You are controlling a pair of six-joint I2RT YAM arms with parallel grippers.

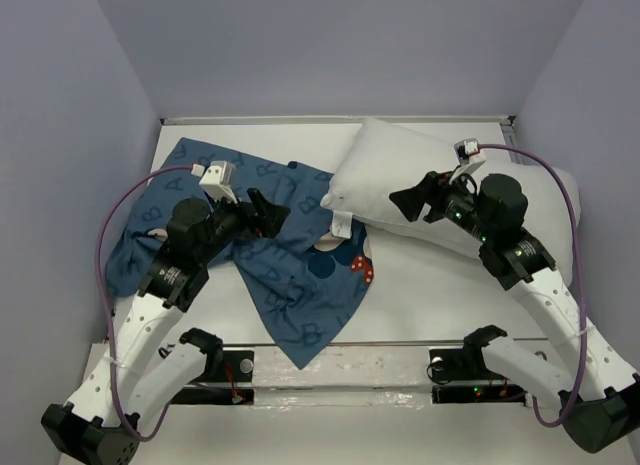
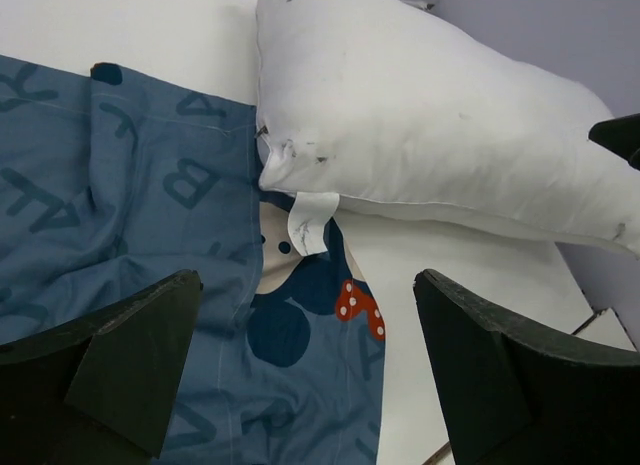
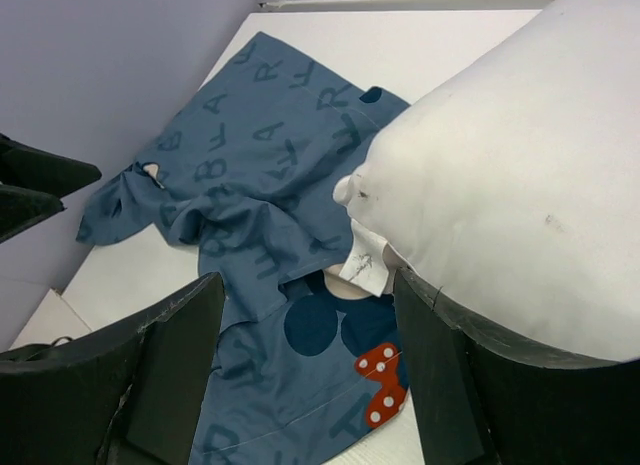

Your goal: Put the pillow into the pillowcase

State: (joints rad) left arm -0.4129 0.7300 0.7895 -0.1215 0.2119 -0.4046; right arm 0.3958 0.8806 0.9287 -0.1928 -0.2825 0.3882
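Note:
The white pillow (image 1: 400, 180) lies at the back right of the table, its left corner and care tag resting on the pillowcase. It also shows in the left wrist view (image 2: 420, 115) and the right wrist view (image 3: 520, 185). The dark blue pillowcase (image 1: 270, 255) with letters and a red polka-dot bow lies crumpled at the left and centre; it also shows in the left wrist view (image 2: 130, 215) and the right wrist view (image 3: 250, 175). My left gripper (image 1: 272, 215) is open and empty above the pillowcase. My right gripper (image 1: 410, 200) is open and empty over the pillow's near edge.
The white table (image 1: 430, 295) is walled by lavender panels at the left, back and right. A raised strip with arm mounts runs along the near edge (image 1: 340, 355). Purple cables loop off both arms.

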